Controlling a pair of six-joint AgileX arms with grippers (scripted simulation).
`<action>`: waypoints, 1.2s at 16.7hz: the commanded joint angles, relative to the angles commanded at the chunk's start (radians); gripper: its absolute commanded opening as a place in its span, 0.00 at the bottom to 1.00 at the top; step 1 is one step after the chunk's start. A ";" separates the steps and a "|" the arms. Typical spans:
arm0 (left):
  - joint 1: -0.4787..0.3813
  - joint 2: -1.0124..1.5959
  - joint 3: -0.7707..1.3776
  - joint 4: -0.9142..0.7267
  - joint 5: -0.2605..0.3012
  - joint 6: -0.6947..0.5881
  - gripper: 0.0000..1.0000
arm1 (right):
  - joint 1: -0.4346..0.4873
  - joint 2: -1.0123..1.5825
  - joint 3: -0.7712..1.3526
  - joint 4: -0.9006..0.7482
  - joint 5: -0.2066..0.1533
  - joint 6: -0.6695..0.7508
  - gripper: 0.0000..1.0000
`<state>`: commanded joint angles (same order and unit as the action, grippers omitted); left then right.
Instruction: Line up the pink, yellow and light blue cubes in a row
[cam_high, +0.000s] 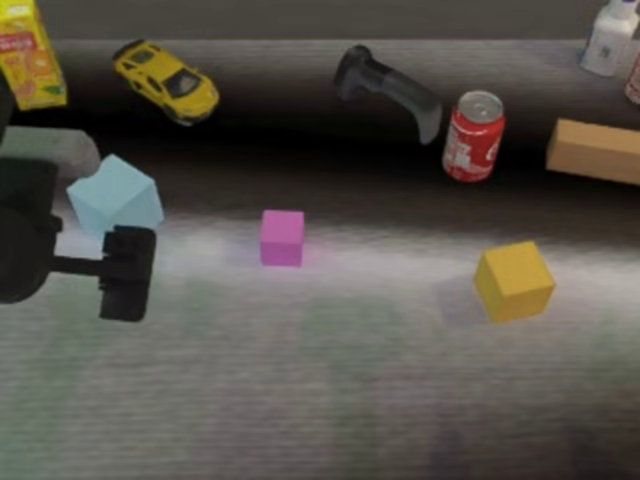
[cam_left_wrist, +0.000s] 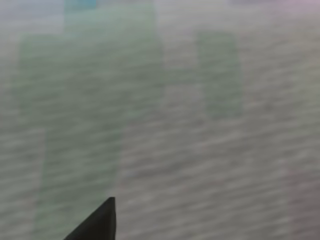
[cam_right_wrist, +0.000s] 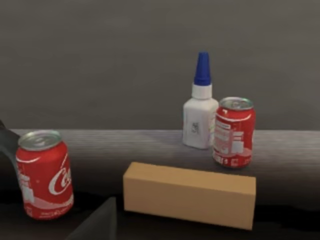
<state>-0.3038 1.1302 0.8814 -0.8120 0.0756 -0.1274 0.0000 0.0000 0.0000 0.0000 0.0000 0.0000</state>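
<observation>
The left gripper (cam_high: 127, 273) hovers at the table's (cam_high: 320, 400) left side; whether its fingers are spread or pressed together cannot be told. The light blue cube (cam_high: 115, 195) sits just behind it, apparently not held. The pink cube (cam_high: 282, 238) lies to its right, and the yellow cube (cam_high: 513, 280) well beyond that. The right arm is out of the top view

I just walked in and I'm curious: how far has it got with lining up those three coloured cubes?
Barely started. Nothing is lined up: the light blue cube, pink cube and yellow cube sit scattered. The left gripper hovers just in front of the blue cube, holding nothing. All three placements remain.
</observation>
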 joint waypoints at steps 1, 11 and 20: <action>-0.022 0.118 0.077 -0.077 0.000 -0.016 1.00 | 0.000 0.000 0.000 0.000 0.000 0.000 1.00; -0.172 1.062 0.918 -0.552 -0.042 -0.206 1.00 | 0.000 0.000 0.000 0.000 0.000 0.000 1.00; -0.207 1.278 1.311 -0.544 -0.070 -0.307 1.00 | 0.000 0.000 0.000 0.000 0.000 0.000 1.00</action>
<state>-0.5109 2.4080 2.1929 -1.3556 0.0053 -0.4346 0.0000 0.0000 0.0000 0.0000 0.0000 0.0000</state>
